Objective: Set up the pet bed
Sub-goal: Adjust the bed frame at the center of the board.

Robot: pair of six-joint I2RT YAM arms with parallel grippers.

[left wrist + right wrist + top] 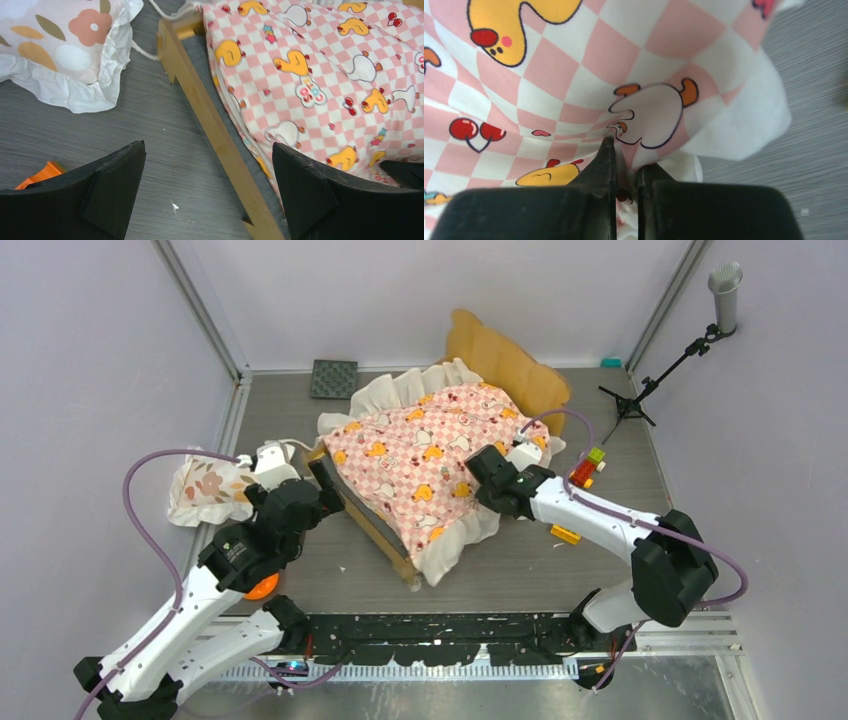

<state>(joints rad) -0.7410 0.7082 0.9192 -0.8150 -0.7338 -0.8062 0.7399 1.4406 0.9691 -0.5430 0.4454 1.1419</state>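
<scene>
The pet bed (pixel 510 365) lies slantwise mid-table, its tan wavy headboard at the far end. A pink-checkered duck-print sheet (pixel 430 455) is spread over it, ruffles hanging over the edges. My right gripper (pixel 482 472) is at the sheet's right side; in the right wrist view it (pixel 626 155) is shut on a pinched fold of the sheet (pixel 574 65). My left gripper (pixel 210 185) hangs open above the bed's left wooden rail (pixel 210 120), one finger over the table, the other over the sheet (pixel 320 65). A dark mattress strip (pixel 202 60) shows beside the rail.
A floral ruffled pillow (pixel 205 490) lies on the table left of the bed, close to the left arm. A dark square mat (pixel 333 378) sits at the back. Coloured toy blocks (pixel 588 468) and a yellow piece (pixel 565 534) lie right of the bed. A microphone stand (pixel 690 340) rises at the back right.
</scene>
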